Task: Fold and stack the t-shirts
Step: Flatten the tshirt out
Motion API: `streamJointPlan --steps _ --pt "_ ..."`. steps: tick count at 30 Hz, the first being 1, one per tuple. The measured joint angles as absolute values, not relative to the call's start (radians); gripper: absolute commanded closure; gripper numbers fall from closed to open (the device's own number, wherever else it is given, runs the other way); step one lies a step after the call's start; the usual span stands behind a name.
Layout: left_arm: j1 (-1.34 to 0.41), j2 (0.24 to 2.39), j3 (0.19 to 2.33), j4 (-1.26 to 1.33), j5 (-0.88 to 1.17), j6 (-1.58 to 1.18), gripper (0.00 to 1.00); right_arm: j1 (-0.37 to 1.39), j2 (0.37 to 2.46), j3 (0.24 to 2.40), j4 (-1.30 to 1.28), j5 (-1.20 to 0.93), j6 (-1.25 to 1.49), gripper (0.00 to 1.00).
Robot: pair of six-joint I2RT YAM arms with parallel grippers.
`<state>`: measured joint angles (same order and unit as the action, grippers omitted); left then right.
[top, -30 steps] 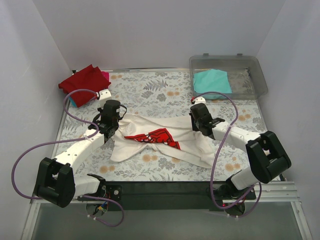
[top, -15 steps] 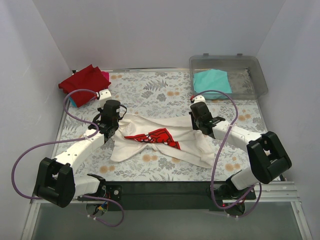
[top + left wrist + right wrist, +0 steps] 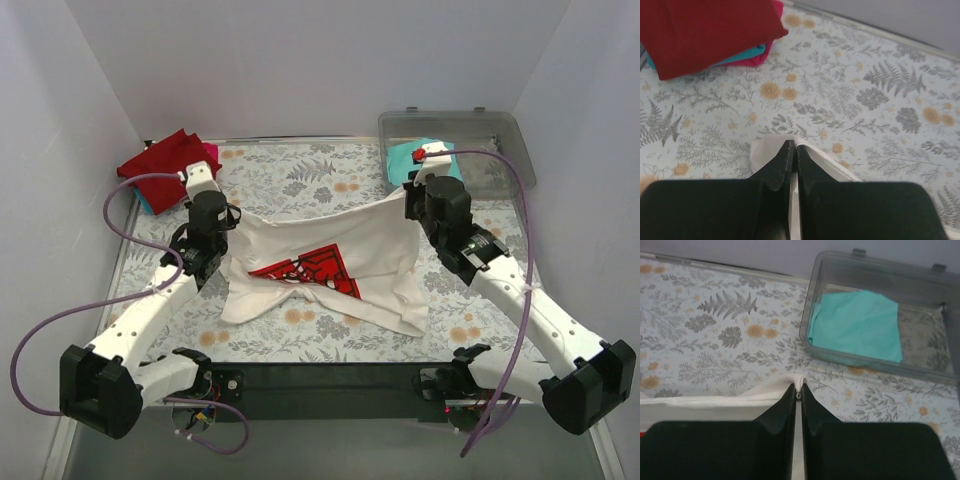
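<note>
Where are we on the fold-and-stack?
Done: a folded red tee sits on other folded ones at the far left, and a folded teal tee lies in the clear bin. In hand: left gripper and right gripper are each shut on the far edge of the white tee, stretching it. Left: folding and stacking it.

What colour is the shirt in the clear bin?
Teal shirt; shows best in right wrist view.

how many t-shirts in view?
5: white shirt spread mid-table, teal shirt in the clear bin, red, blue and pink ones stacked far left. The stack may hide more.
</note>
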<state>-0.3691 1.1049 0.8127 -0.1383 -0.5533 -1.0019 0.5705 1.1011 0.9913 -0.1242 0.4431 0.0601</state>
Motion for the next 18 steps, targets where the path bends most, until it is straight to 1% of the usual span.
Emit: streamJointPlan --steps 7,12,18 --pt "-0.37 1.042 0.992 -0.113 -0.451 -0.923 1.0 0.57 1.09 1.136 -0.126 0.429 -0.038 0.99" --pt "-0.37 0.996 1.132 -0.113 -0.309 -0.831 1.0 0.57 1.073 1.25 -0.142 0.398 -0.096 0.99" --pt "-0.37 0.988 1.357 -0.195 -0.139 -0.76 1.0 0.57 1.017 1.403 -0.172 0.331 -0.139 0.99"
